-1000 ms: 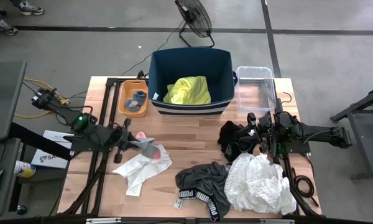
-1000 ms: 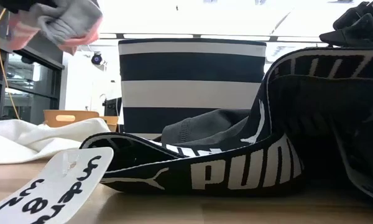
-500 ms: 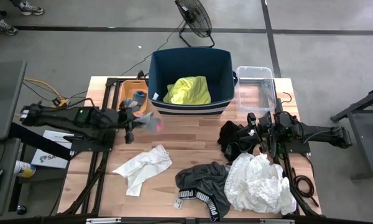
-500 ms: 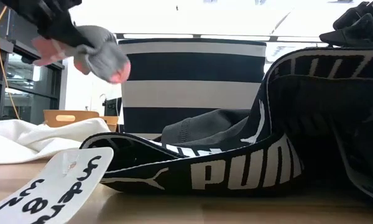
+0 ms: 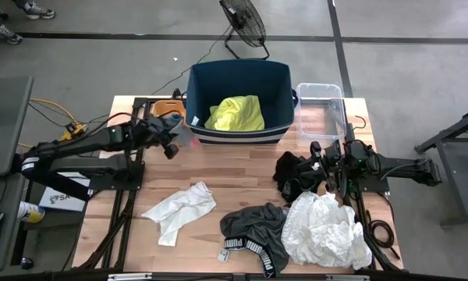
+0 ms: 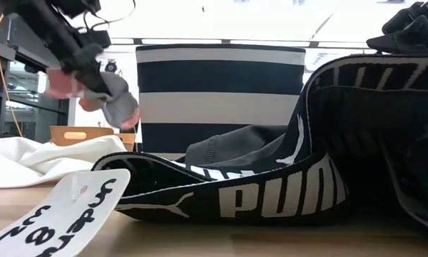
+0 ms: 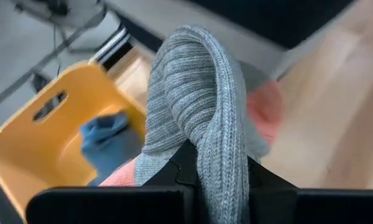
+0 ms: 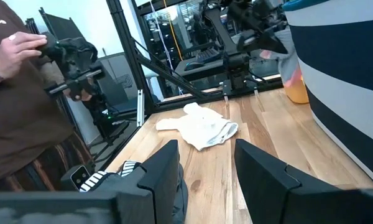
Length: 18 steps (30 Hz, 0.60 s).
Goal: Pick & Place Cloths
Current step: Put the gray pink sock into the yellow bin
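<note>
My left gripper [image 5: 174, 139] jaws grip the grey-pink sock [image 7: 199, 124]; the orange tray [image 7: 43, 143] sits just beyond them. I'd release only once squarely over it. Right gripper [image 8: 205, 168] jaws wait open, empty.

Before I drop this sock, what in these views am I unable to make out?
- Left end effector fingertips: left wrist view, wrapped by the grey-pink sock.
- Orange tray contents: high view, the left arm covers most of it.
- Right end effector: high view, the black cloth beside it blends with it; contact unclear.
- Table's right half: low view, the shorts block it.
</note>
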Available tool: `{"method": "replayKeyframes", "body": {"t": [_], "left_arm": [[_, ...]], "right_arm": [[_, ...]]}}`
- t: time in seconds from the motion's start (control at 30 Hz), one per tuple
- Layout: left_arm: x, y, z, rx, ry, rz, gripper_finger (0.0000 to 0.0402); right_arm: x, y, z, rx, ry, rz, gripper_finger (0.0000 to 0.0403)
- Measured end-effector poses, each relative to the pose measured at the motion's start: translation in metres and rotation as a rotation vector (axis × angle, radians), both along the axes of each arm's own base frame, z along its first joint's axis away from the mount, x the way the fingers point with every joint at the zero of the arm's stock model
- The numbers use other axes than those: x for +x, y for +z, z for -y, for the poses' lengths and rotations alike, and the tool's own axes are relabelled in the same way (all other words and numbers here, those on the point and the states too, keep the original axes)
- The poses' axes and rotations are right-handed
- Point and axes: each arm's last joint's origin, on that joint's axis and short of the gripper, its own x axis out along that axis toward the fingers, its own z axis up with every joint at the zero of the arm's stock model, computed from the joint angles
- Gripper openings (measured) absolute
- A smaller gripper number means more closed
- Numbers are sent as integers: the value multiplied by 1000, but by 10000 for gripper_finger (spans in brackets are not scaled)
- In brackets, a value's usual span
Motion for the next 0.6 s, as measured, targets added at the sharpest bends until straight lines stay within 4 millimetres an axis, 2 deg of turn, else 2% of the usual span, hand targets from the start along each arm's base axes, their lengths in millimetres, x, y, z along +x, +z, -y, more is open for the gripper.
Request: {"method": "replayKeyframes", "body": {"t": [0.3,0.6], "left_arm": [[-1,-12,-31,-44,186,-71,23],[-13,-10,-51,-67,378,6,23]], "right_arm": [[0,0,0,0,0,0,149],[0,0,0,0,0,0,149]]}}
